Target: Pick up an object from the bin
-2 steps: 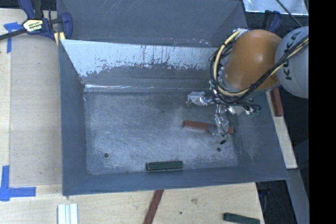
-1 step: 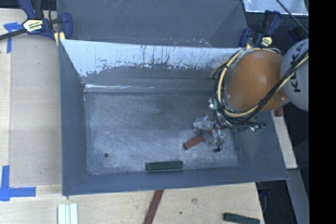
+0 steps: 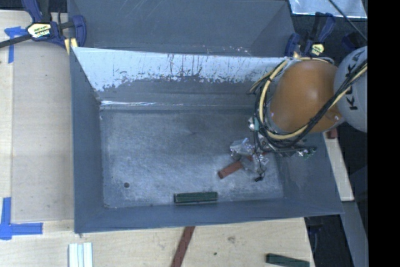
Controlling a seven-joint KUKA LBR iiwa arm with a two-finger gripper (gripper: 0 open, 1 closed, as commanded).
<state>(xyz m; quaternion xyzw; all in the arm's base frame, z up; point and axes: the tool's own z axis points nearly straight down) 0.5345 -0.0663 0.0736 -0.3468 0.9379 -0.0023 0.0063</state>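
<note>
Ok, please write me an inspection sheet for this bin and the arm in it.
Surface: grey metal bin, floor scuffed, far wall scratched.
Job's things: reddish-brown stick right of the floor's middle; dark green flat bar along the near wall.
Clutter: small dark speck on the floor's left.
Grippers: gripper low, just right of the stick.
Cables: yellow and black cables looped round the orange wrist cover.
Surroundings: another dark green bar outside, below the bin's right corner.
</note>
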